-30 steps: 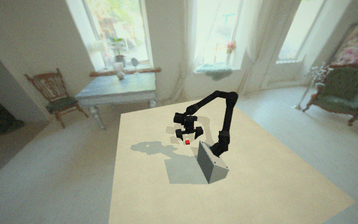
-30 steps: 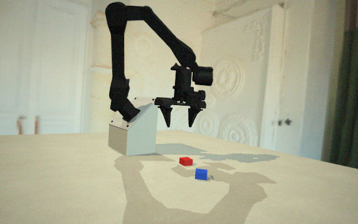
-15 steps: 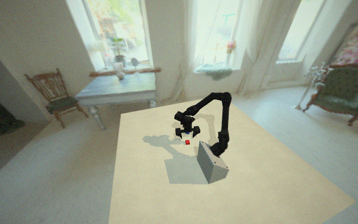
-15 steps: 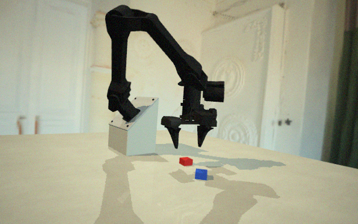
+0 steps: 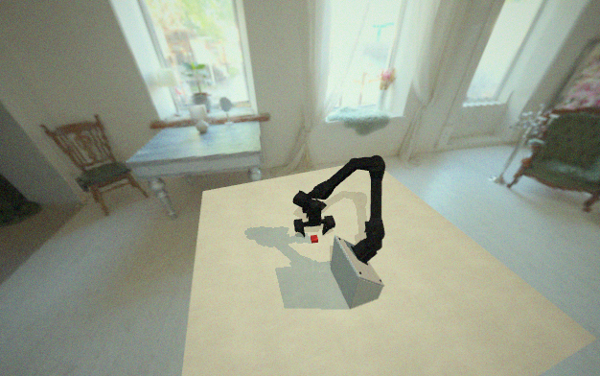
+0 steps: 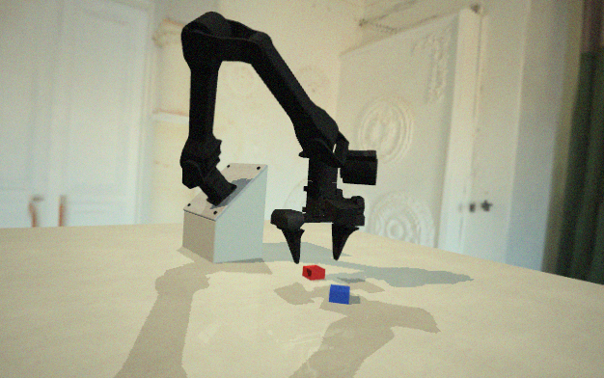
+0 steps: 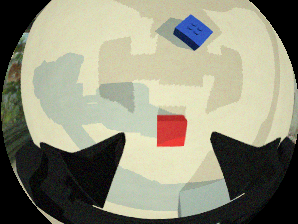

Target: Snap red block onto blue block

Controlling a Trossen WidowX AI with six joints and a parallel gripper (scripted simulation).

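with the red block [image 5: 314,239] [image 6: 314,272] [image 7: 171,131] as landmark, the gripper [image 5: 314,228] [image 6: 316,261] [image 7: 170,137] is held above it, jaws spread wide on nothing; the blue block [image 6: 340,294] [image 7: 193,32] is seen apart from it; grasp, pressing and release are left.

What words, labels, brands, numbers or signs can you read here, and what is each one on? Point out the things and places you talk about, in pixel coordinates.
None. No readable text shows in any view: not on the red block [image 5: 314,239] [image 6: 314,273] [image 7: 171,131], the blue block [image 6: 339,294] [image 7: 194,32], the black gripper [image 5: 314,232] [image 6: 316,261] [image 7: 170,137] or the arm's gray base [image 5: 344,278] [image 6: 241,227]. The small marks on top of the blue block are studs, not lettering.
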